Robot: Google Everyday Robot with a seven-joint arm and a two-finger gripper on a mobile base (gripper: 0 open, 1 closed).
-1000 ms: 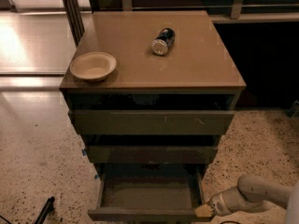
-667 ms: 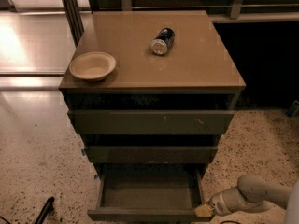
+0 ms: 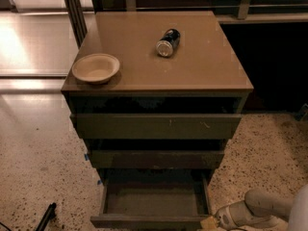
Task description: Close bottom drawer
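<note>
**A:** Eyes on your gripper (image 3: pixel 210 223). Where is it?

**B:** It's low in the bottom right corner of the view, down by the speckled floor (image 3: pixel 38 167). It sits on the end of your pale arm (image 3: pixel 262 207), which comes in from the right edge. Its yellowish tip is right at the right-hand end of the bottom drawer's front.

**A:** Touching the front?

**B:** Just beside it at the least, but I can't call contact from here. I can't tell you either whether the gripper is wide or narrow, and nothing shows in its hold.

**A:** And the bottom drawer (image 3: pixel 154 202) itself?

**B:** It's pulled well out, the lowest of the three on the cabinet (image 3: pixel 226 66). You're looking straight down into a shallow box with a dusty grey floor. Its dark front runs along the bottom edge of the view, well forward of the two above.

**A:** What about those two?

**B:** The top drawer (image 3: pixel 156 125) is the widest, with a few pale scratches on its front. The middle drawer (image 3: pixel 156 159) sits under it, narrower. Each shows a dark gap above its front.

**A:** Anything on top?

**B:** A pale bowl (image 3: pixel 96 67) stands upright near the front left corner. A dark can (image 3: pixel 168 42) lies on its side towards the back, its silver end facing you. The two are well apart.

**A:** Anything else on the floor?

**B:** There's one thin dark object (image 3: pixel 45 215) at the bottom left, well clear of the cabinet. I can't tell what it is.
</note>
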